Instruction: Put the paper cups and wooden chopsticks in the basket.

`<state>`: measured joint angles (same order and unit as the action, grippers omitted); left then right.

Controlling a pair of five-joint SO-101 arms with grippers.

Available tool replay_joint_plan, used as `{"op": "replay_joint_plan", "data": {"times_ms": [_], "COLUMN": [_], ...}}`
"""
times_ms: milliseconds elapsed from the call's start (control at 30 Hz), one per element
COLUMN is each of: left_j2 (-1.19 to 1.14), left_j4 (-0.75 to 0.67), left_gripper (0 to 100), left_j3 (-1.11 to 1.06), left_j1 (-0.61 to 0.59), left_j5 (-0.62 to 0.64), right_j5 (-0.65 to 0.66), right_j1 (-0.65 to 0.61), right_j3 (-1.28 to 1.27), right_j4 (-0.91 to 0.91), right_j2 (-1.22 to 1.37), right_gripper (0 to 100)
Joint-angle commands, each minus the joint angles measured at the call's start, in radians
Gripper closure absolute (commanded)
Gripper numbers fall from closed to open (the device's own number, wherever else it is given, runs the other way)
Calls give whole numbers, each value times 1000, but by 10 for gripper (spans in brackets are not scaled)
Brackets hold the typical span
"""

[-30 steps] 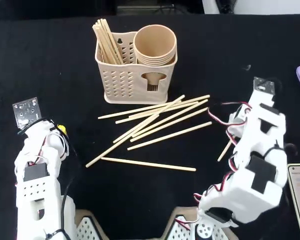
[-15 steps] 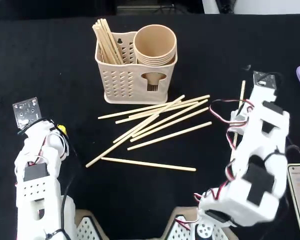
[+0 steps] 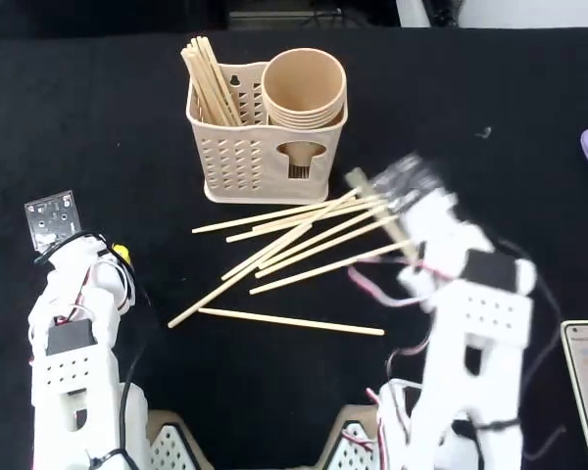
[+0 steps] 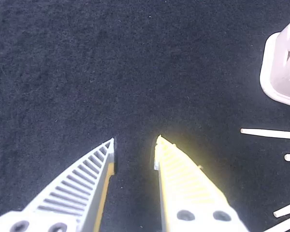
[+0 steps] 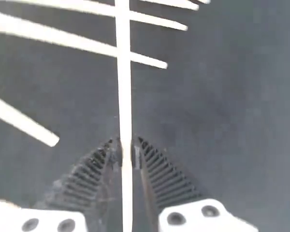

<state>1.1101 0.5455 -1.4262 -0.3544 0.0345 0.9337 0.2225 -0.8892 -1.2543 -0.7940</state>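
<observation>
High view: a beige perforated plastic basket [image 3: 265, 147] stands on the black cloth table [image 3: 108, 127]. Stacked tan paper cups [image 3: 304, 88] fill one of its compartments, and a bundle of wooden chopsticks [image 3: 211, 83] leans in the other. Pale loose wooden chopsticks [image 3: 294, 240] lie fanned just in front of the basket. The right gripper [image 3: 397, 201] hangs over the fan's end, tilted basketward.

Left wrist view: the left gripper [image 4: 134, 142] is released and empty over bare cloth, probably parked clear, with a corner of the basket [image 4: 282, 67] nearby.

Right wrist view: the right gripper [image 5: 125, 145] has its jaws clenched on a single chopstick [image 5: 123, 72]. It grips near one end, probably so the long free shaft can drop into the basket.
</observation>
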Motion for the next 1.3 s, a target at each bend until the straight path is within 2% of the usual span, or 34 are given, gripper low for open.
{"op": "replay_joint_plan", "data": {"times_ms": [0, 133, 233, 400, 500, 833, 1000, 1267], "left_j2": [15, 15, 15, 15, 15, 17, 17, 17], "left_j4": [-15, -15, -15, -15, -15, -15, -15, -15], "left_gripper": [859, 859, 859, 859, 859, 859, 859, 859], "left_j3": [15, 15, 15, 15, 15, 15, 15, 13], "left_j1": [-8, -8, -8, -10, -10, -10, -10, -10], "left_j5": [-6, -6, -6, -6, -6, -6, -6, -6], "right_j5": [126, 195, 198, -2, -52, -72, -72, -146], "right_j1": [-100, -224, -344, -517, -592, -641, -730, -735], "right_j3": [-74, -159, -177, -182, -182, -116, -127, -153], "right_j4": [-14, -14, 5, 124, 141, 157, 170, 402], "right_j2": [-82, -84, -82, -62, 12, 272, 286, 504], "right_gripper": [988, 988, 988, 985, 918, 778, 765, 766]}}
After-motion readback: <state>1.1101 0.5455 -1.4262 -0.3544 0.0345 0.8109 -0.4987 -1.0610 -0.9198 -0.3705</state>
